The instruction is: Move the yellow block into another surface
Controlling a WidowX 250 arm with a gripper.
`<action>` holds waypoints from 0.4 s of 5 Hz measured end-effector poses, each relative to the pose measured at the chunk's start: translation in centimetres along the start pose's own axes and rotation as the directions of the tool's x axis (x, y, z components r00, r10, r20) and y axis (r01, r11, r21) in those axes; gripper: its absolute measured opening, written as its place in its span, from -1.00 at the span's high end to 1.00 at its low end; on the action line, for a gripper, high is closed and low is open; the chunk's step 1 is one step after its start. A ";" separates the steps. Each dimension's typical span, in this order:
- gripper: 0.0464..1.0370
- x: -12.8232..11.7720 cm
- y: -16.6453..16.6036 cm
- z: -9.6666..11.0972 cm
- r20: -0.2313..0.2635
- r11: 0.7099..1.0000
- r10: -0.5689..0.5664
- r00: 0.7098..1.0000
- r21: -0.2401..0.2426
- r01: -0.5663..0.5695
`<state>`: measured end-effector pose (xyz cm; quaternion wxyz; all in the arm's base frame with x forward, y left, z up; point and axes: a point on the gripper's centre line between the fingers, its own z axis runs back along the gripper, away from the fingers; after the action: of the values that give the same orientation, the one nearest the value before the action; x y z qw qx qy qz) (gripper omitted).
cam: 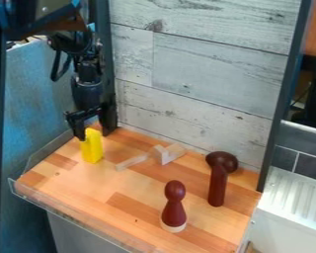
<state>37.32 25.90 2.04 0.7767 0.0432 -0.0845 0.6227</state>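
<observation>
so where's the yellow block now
In the camera view, the yellow block is at the left of the wooden surface, by the gripper, left of the pale wooden pieces.

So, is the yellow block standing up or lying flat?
Upright: the yellow block has its long edges running up and down, a narrow end topmost.

Gripper [94,134] pointing down, fingers [79,131] apart, wrist [87,93] seemingly upright.

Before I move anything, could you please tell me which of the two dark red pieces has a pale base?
The pawn-shaped piece nearer the camera; its foot is pale, while the bulky-headed piece is dark all the way down.
</observation>
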 end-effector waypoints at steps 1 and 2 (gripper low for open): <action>-0.93 -0.1 0.2 -1.7 -0.028 0.998 0.029 0.999 0.053 -0.027; -0.86 0.2 0.1 -2.3 -0.028 0.997 0.041 0.999 0.070 -0.038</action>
<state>37.50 26.53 -0.19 0.7634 0.0593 -0.0521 0.6411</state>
